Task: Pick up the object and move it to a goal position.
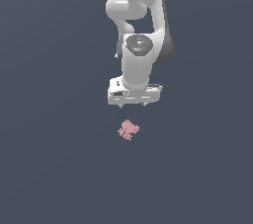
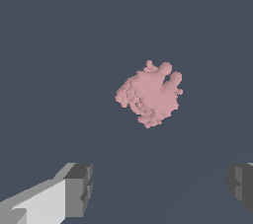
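Plain grey ground holds the object [image 2: 150, 94], loose and offset from our gripper [image 2: 160, 188] above it. Jaws spread, empty. Closing off-centre on its lumpy stubs could flick it away.

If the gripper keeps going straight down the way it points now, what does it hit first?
Probably the bare floor, not the pink object. In the wrist view the object sits off the line between the open gripper's fingers, though depth is unclear.
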Motion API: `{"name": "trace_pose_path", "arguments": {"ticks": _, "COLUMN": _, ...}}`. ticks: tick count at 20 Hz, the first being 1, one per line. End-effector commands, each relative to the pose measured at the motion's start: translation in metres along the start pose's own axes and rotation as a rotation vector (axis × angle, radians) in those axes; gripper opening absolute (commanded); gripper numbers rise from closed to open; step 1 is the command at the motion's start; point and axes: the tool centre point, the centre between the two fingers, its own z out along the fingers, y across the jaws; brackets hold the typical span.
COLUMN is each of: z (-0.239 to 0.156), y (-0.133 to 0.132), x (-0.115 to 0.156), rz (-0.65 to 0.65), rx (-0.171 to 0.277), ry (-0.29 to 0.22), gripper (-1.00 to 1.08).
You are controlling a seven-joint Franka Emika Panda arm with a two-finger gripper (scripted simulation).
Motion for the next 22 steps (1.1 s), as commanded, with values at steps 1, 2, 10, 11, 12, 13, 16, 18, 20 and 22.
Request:
{"name": "trace_pose_path", "arguments": {"ticks": 1, "z": 0.000, "y": 0.000, "x": 0.000, "rz": 0.001, "rx": 0.000, "ry": 0.000, "gripper": 1.00}}
{"name": "trace_pose_path", "arguments": {"ticks": 2, "z": 0.001, "y": 0.001, "x": 0.000, "rz": 0.006, "rx": 0.000, "ry": 0.000, "gripper": 1.00}}
{"name": "trace_pose_path", "arguments": {"ticks": 10, "z": 0.009, "y": 0.002, "x": 0.007, "rz": 0.093, "rx": 0.006, "ry": 0.005, "gripper": 1.00}}
{"name": "trace_pose_path", "arguments": {"ticks": 11, "z": 0.011, "y": 0.003, "x": 0.009, "rz": 0.110, "rx": 0.007, "ry": 0.006, "gripper": 1.00}}
{"name": "trace_pose_path", "arguments": {"ticks": 12, "z": 0.013, "y": 0.003, "x": 0.010, "rz": 0.129, "rx": 0.008, "ry": 0.007, "gripper": 1.00}}
{"name": "trace_pose_path", "arguments": {"ticks": 13, "z": 0.015, "y": 0.004, "x": 0.012, "rz": 0.150, "rx": 0.009, "ry": 0.008, "gripper": 1.00}}
{"name": "trace_pose_path", "arguments": {"ticks": 16, "z": 0.023, "y": 0.006, "x": 0.017, "rz": 0.220, "rx": 0.013, "ry": 0.012, "gripper": 1.00}}
{"name": "trace_pose_path", "arguments": {"ticks": 18, "z": 0.028, "y": 0.007, "x": 0.021, "rz": 0.275, "rx": 0.016, "ry": 0.015, "gripper": 1.00}}
{"name": "trace_pose_path", "arguments": {"ticks": 20, "z": 0.035, "y": 0.009, "x": 0.025, "rz": 0.335, "rx": 0.018, "ry": 0.019, "gripper": 1.00}}
{"name": "trace_pose_path", "arguments": {"ticks": 22, "z": 0.041, "y": 0.010, "x": 0.030, "rz": 0.395, "rx": 0.021, "ry": 0.022, "gripper": 1.00}}
